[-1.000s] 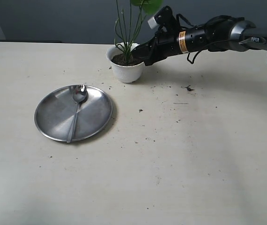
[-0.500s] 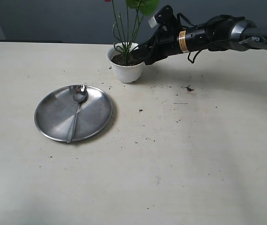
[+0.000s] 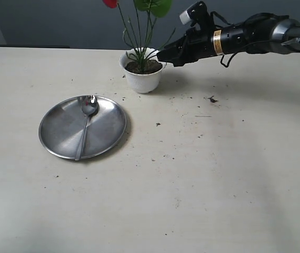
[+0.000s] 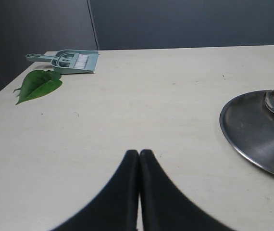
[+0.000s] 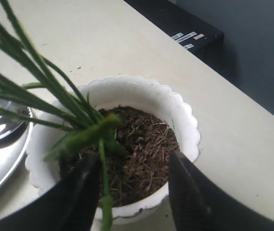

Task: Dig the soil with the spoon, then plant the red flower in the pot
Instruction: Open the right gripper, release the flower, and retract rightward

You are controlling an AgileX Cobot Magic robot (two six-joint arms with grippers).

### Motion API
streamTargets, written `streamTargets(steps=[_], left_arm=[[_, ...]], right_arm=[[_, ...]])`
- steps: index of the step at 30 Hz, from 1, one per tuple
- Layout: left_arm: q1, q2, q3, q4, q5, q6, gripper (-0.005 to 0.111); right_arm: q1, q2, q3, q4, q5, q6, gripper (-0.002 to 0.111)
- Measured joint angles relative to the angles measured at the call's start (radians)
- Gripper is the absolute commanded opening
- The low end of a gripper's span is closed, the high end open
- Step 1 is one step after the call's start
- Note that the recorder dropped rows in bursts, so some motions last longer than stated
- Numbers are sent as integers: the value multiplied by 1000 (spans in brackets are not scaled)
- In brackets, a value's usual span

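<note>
found right gripper (image 5: 133, 156) released, jaws apart with a stem between, just over the pot (image 3: 143, 80) rim. saw flower (image 3: 110, 2) standing in soil (image 3: 145, 67) just ahead; spoon (image 3: 84, 129) well beyond, on plate (image 3: 60, 132). found left gripper (image 4: 138, 153) clenched, empty.

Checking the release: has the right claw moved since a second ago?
Yes. The right claw has backed off rightward and slightly up from the pot.

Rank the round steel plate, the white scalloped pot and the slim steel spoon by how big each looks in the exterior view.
1. round steel plate: clearly the largest.
2. white scalloped pot: covers more of the picture than the spoon.
3. slim steel spoon: looks longer than the pot is wide, but it is very thin, so smallest in area.
</note>
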State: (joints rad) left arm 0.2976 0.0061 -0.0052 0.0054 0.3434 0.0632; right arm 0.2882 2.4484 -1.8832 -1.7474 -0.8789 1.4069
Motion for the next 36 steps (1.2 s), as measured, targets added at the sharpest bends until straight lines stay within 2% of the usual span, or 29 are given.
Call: streamTargets(steps=[12, 21, 26, 34, 36], left_arm=[[0, 0, 0, 0, 0, 0, 0], [0, 0, 0, 0, 0, 0, 0], [0, 0, 0, 0, 0, 0, 0], [0, 0, 0, 0, 0, 0, 0], [0, 0, 0, 0, 0, 0, 0]], right_arm=[[-8, -16, 0, 0, -16, 5, 44], [-96, -42, 0, 0, -48, 33, 44], [-102, -42, 0, 0, -64, 39, 44], [-106, -42, 0, 0, 27, 37, 43], [-106, -54, 2, 0, 73, 37, 38]])
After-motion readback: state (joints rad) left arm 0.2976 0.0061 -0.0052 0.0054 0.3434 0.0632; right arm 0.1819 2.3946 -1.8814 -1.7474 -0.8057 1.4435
